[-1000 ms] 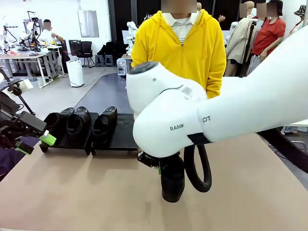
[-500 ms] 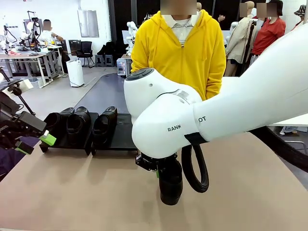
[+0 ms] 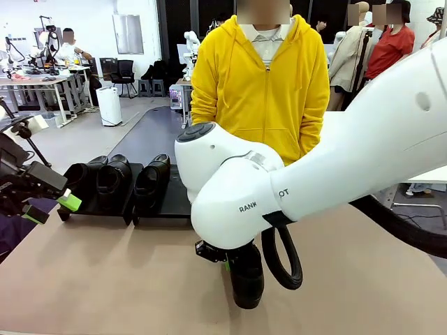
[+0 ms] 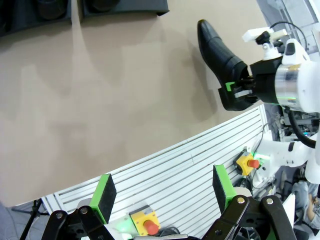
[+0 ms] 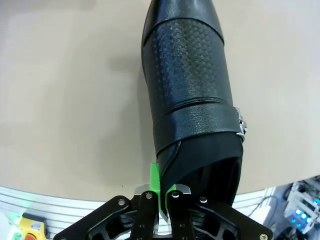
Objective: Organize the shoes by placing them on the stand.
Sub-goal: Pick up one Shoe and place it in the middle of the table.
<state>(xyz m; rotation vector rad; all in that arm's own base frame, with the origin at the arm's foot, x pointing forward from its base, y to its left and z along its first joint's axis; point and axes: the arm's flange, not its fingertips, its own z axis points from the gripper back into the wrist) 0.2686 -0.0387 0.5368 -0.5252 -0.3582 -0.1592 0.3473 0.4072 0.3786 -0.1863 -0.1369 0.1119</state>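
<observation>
Lower and a little nearer the camera than a second ago, the right arm's big white joint has sunk, and the shoe [image 3: 247, 282] under it has kept roughly its spot over the tabletop [image 3: 105, 279]. The right hand [image 5: 160, 192] is pinched on the shoe's heel rim, toe pointing away. Stiff, glossy leather, light but slippery, so that thin collar hold could let it swing. Three shoes [image 3: 115, 178] sit on the stand [image 3: 178, 202] at far left; the left hand [image 4: 162, 192] hangs wide and idle.
</observation>
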